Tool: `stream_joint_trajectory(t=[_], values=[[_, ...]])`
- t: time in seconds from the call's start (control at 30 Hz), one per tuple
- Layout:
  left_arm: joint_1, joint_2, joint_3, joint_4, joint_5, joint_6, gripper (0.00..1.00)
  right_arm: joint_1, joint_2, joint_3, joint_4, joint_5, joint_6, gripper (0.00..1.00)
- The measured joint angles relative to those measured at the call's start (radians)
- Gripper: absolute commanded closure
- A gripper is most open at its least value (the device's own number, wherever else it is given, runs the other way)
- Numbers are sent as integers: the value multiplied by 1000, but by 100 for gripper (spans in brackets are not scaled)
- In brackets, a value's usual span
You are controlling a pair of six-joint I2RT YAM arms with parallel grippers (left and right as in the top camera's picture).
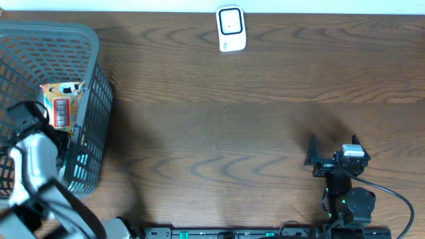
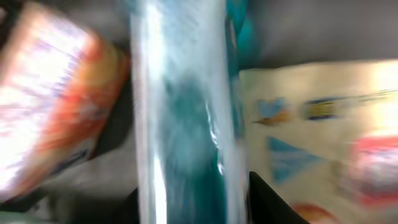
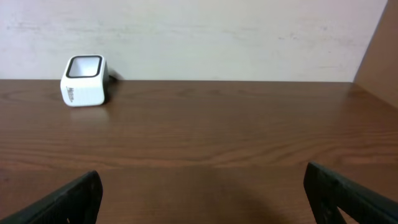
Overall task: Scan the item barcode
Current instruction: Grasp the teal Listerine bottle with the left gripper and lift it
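Counter: dark brown wood grain, fills most of overhead frame.
Basket: grey plastic mesh, open top, standing on counter at left edge of overhead frame, partly cut off.
Wall: pale, plain, behind counter's far edge, right wrist view.
Panel: brown, upper right corner there.

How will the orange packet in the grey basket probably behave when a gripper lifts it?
The orange packet looks like a flat printed pouch, so it is probably light and may bend if pinched at one edge. Its surface seems smooth and glossy, so it could slip in a loose grip. It lies close to the basket wall, so a push may wedge it there.
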Motion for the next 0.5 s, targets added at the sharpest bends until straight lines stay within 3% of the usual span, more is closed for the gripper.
stream_joint_trajectory(t=[0.5], values=[[0, -574, 0, 73, 2, 4, 67, 0, 0, 0, 0, 0, 0, 1]])
